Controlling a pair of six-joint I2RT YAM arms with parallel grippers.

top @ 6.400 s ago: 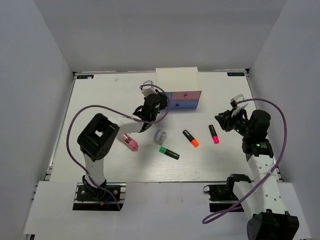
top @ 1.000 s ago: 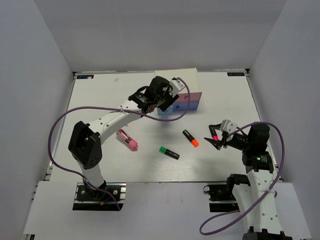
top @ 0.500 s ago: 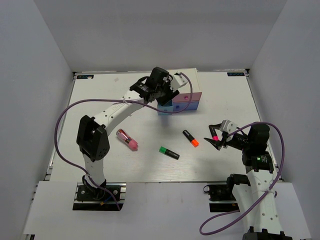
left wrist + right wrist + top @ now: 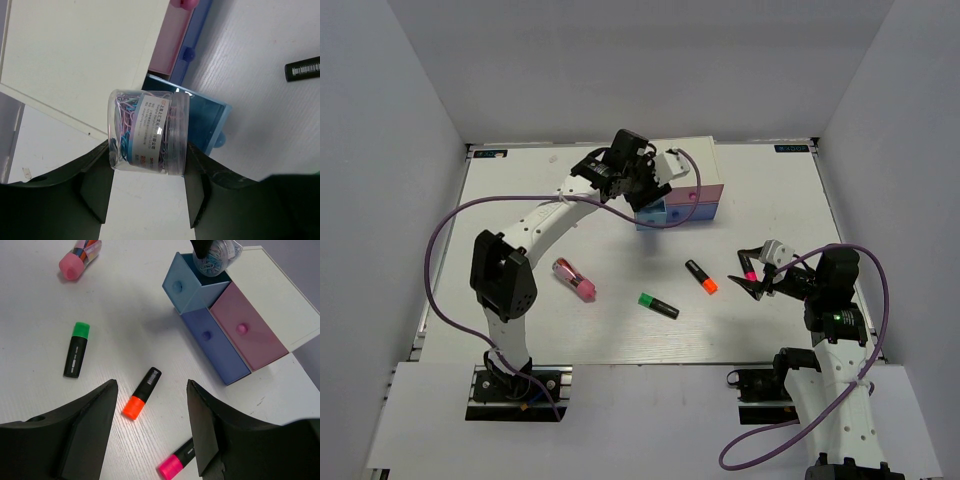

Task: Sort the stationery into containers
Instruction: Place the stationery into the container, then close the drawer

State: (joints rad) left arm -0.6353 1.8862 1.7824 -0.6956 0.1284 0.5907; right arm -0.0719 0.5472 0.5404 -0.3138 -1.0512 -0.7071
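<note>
My left gripper (image 4: 642,190) (image 4: 149,150) is shut on the small roundish piece, a clear jar of paper clips (image 4: 147,131), held over the pulled-out light blue drawer (image 4: 200,120) (image 4: 197,290) of the white box (image 4: 675,160). The pink drawer (image 4: 250,332) and periwinkle drawer (image 4: 215,342) are closed. My right gripper (image 4: 752,280) (image 4: 151,385) is open and empty above the table, over the orange highlighter (image 4: 142,392) and pink-red highlighter (image 4: 177,462). The green highlighter (image 4: 658,305) and pink cylinder (image 4: 575,281) lie on the table.
The white table (image 4: 520,200) is walled by grey panels at the left, back and right. The left arm's purple cable (image 4: 450,230) loops over the left half of the table.
My left gripper picked the jar up from the table and carried it back over the pulled-out light blue drawer. My right gripper came nearer; it has held still for the last second.
</note>
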